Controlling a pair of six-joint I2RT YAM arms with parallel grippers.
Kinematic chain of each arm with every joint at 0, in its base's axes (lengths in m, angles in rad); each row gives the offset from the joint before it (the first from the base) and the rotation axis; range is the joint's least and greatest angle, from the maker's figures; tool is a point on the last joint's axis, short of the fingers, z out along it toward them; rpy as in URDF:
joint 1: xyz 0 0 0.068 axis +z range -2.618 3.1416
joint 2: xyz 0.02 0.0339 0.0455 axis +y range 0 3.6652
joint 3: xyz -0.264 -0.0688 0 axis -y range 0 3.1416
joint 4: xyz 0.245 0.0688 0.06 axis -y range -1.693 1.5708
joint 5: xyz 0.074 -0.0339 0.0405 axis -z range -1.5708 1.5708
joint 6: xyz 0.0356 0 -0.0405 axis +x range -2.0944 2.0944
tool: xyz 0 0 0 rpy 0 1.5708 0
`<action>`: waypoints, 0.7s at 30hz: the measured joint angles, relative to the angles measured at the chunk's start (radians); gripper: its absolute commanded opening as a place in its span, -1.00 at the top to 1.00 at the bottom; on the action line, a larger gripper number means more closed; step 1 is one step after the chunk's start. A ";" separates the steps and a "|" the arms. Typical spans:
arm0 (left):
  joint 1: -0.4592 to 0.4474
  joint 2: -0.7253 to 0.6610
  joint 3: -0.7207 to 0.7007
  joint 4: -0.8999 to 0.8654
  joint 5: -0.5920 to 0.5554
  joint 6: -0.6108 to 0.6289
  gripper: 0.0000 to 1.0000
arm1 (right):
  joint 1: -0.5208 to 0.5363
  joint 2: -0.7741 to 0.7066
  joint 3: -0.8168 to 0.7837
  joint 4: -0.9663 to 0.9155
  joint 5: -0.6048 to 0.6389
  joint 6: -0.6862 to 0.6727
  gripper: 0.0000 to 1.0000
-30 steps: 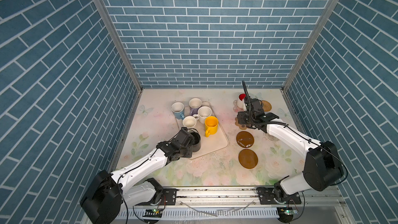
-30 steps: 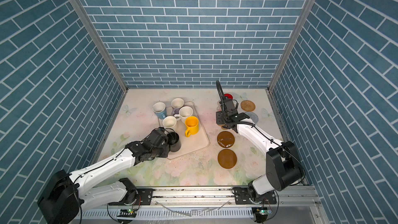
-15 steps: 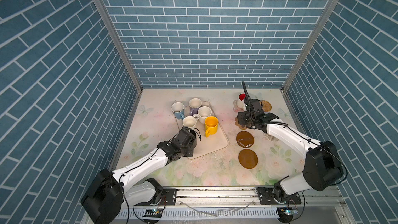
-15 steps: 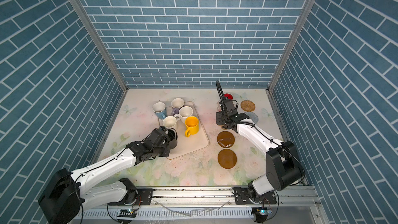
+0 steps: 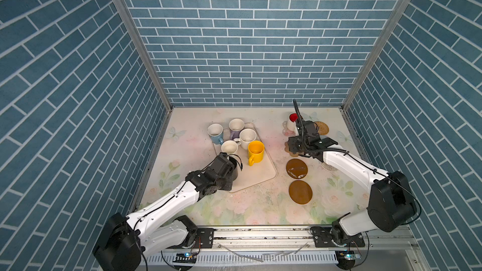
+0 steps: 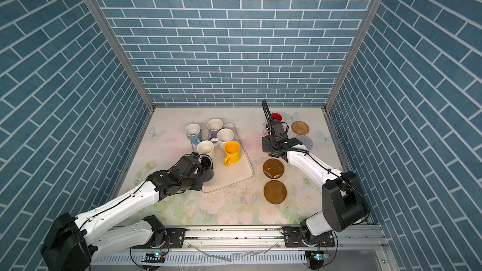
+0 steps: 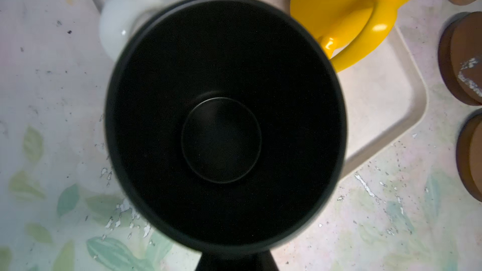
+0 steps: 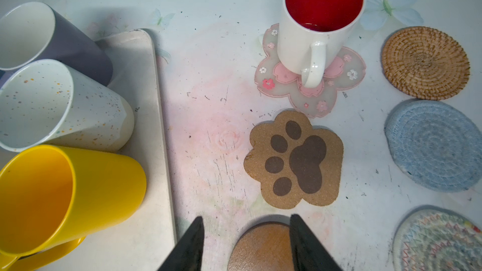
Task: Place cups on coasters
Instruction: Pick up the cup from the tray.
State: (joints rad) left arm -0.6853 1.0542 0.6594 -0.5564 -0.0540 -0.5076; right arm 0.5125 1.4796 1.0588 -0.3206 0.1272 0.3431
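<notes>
Left arm: it reaches from its near-left base low over the table, and the wrist bends down at the near left corner of the cream rectangular tray (image 5: 263,175).
Left gripper: my left gripper (image 5: 229,161) is nearly closed on the handle of the matte black ceramic mug (image 7: 221,136). I see both dark fingers (image 7: 234,263) outside the rim. Neither is in the black inside.
Black mug place: it is upright at that tray corner. I cannot tell if its bottom touches the tray.
Right arm: the forearm goes from the near-right base forward and inward, with the wrist looking down on the coasters.
Right gripper: my right gripper (image 8: 246,217) stands about half open and holds nothing. It hovers over the far edge of a brown round disc coaster (image 8: 260,248), near the cork paw-print coaster (image 8: 294,160).
In the way, left side: a plain cream-white mug (image 5: 229,147) is just behind the black one, and the yellow ceramic mug (image 5: 256,151) is beside it, its handle toward the near side.
Other mugs: the speckled cream mug (image 5: 247,136), the lavender mug (image 5: 234,134) and the light blue mug (image 5: 216,132) crowd the far end of the tray.
Placed: the white mug with red inside (image 8: 313,45) stands on the pink flower coaster (image 8: 307,92).
Free coasters: the woven rattan round (image 8: 425,62), the blue woven round (image 8: 433,144), the whitish spiral round (image 8: 438,241) and the second brown disc (image 5: 300,192).
</notes>
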 measured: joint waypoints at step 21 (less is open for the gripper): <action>-0.102 0.131 0.423 -0.178 -0.032 0.104 1.00 | -0.109 -0.113 -0.110 0.051 -0.107 0.058 -0.17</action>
State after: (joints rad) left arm -0.7876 1.1854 1.0821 -0.7345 -0.0856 -0.4038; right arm 0.4038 1.3663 0.9485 -0.2699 0.0204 0.4015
